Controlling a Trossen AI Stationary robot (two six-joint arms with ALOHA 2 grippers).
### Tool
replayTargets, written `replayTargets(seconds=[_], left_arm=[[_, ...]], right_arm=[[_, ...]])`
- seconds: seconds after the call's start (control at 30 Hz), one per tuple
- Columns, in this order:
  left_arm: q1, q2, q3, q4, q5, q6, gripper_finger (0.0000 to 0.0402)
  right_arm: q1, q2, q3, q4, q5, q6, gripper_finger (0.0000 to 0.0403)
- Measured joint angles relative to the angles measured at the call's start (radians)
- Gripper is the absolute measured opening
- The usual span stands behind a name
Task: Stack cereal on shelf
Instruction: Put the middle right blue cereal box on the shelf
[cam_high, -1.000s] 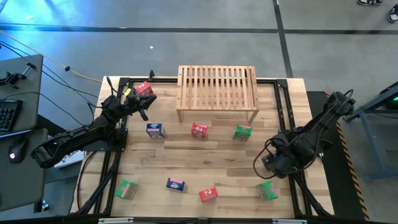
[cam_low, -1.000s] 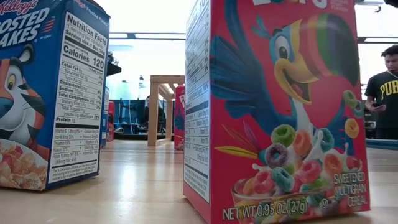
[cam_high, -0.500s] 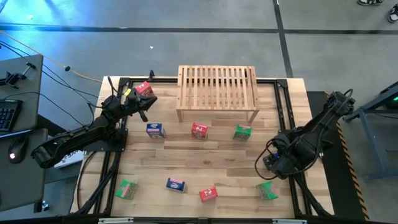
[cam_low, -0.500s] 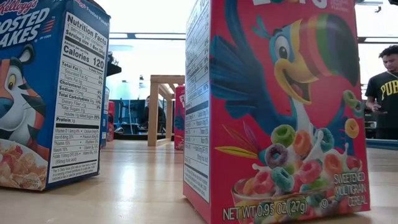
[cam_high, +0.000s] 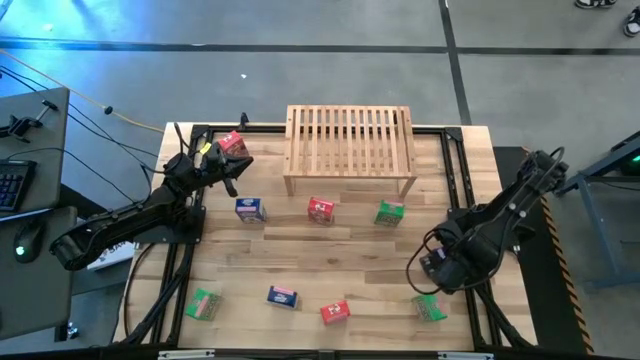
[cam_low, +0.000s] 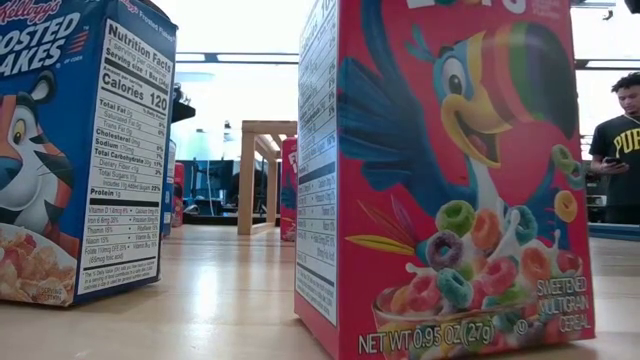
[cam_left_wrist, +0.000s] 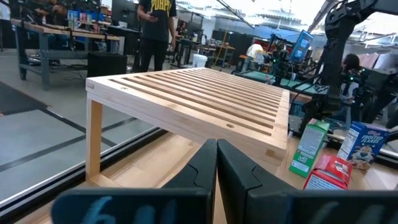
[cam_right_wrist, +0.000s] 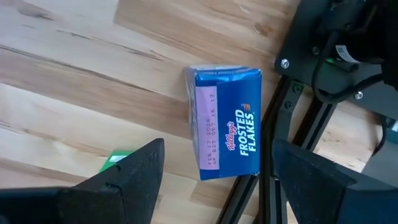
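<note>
On the desk (cam_high: 350, 235) I count no cereal boxes stacked yet; the shelf (cam_high: 350, 140) is bare, so everything is left. My right gripper (cam_right_wrist: 214, 180) hovers, jaws wide, over a blue box (cam_right_wrist: 227, 121) at the desk's edge (nothing held). My left gripper (cam_left_wrist: 216, 165) waits near the shelf, jaws closed and holding nothing.
</note>
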Motion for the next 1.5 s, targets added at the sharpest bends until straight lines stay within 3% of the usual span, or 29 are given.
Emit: replayTargets(seconds=[0.33,0.73,1.1,1.23,1.5], left_arm=[[0.0,0.0,0.0,0.0,0.0,0.0,0.0005],[0.0,0.0,0.0,0.001,0.0,0.0,0.0005],[0.0,0.0,0.0,-0.001,0.0,-0.001,0.0005],[0.0,0.0,0.0,-0.001,0.0,-0.001,0.0005],[0.0,0.0,0.0,-0.002,0.0,0.0,0.0005]], right_arm=[[0.0,0.058,0.0,-0.027,-0.059,0.005,0.0275],[-0.002,0.081,-0.027,-0.009,-0.041,0.023,0.0275],[-0.011,0.045,-0.238,0.278,-0.068,0.016,0.0272],[-0.011,0.045,-0.243,0.33,-0.054,0.008,0.0247],[-0.025,0.045,-0.235,0.345,-0.037,-0.027,0.0157]])
